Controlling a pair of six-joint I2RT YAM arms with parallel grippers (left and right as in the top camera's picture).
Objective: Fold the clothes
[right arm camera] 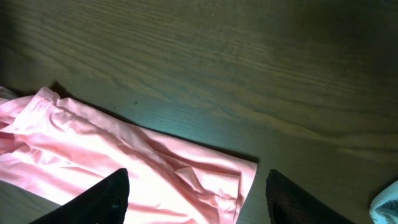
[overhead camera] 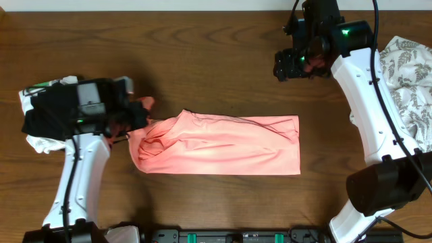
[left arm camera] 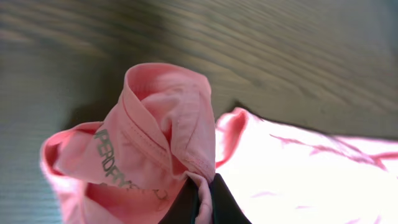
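Salmon-pink T-shirt (overhead camera: 223,145) lies at the middle of the table (overhead camera: 202,47) as a long folded band running 9 to 3 o'clock. It is flat except at its 9 o'clock end, where the left gripper (overhead camera: 131,121) is pinched tight on a raised bunch of collar fabric, the printed neck label showing. Right gripper (overhead camera: 293,64) hangs near the band's 1 o'clock corner, jaws spread, nothing between them — white leaf-print garment (overhead camera: 405,81) at the table's 3 o'clock edge, black-and-white bundle (overhead camera: 40,128) at 9 o'clock.
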